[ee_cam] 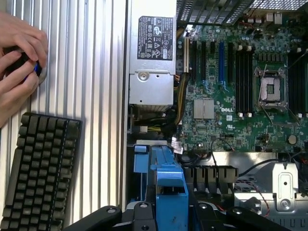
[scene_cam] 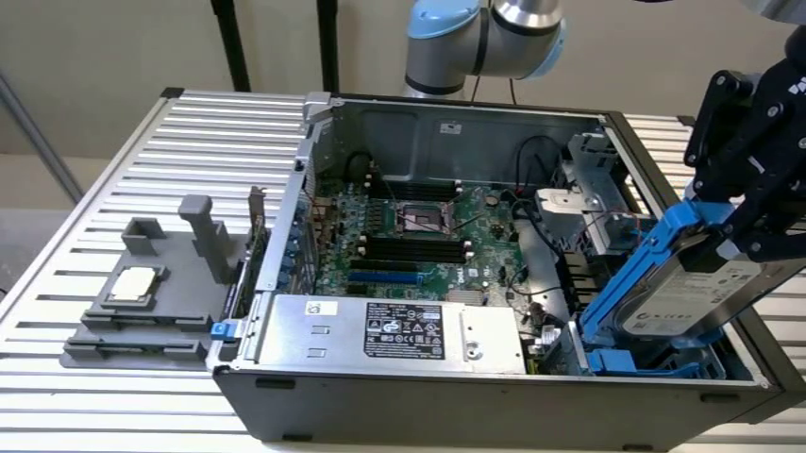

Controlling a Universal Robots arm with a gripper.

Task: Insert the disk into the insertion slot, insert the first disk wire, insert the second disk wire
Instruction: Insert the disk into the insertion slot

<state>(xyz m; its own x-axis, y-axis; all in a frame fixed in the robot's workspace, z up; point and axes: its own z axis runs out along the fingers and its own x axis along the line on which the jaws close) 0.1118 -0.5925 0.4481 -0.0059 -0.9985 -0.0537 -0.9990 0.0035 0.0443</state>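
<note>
The disk (scene_cam: pixel 705 283), a flat silver-grey slab with a white label, is clipped in a glossy blue plastic frame (ee_cam: pixel 166 180). It hangs steeply tilted in the tool (scene_cam: pixel 753 236), which is clamped on its upper end. The disk's lower end reaches down to the slot (scene_cam: pixel 636 361), a blue-grey plastic cage with blue clips in the case corner nearest the bench's edge on the exterior view's right. To seat it well, I judge the tilt should flatten until the frame's rails line up with the cage's guides. The slide should then be straight and slow, since hard plastic binds when skewed and the yellow cables (ee_cam: pixel 181 103) nearby could snag. Around the slot sit the dull sheet-metal supply (scene_cam: pixel 391 330) and the green board (scene_cam: pixel 416 236), inside the grey steel case (scene_cam: pixel 504 406). The ribbed metal bench (scene_cam: pixel 126 151) also carries a black keyboard (ee_cam: pixel 38 173), with a person's hands (ee_cam: pixel 19 57) near it.
</note>
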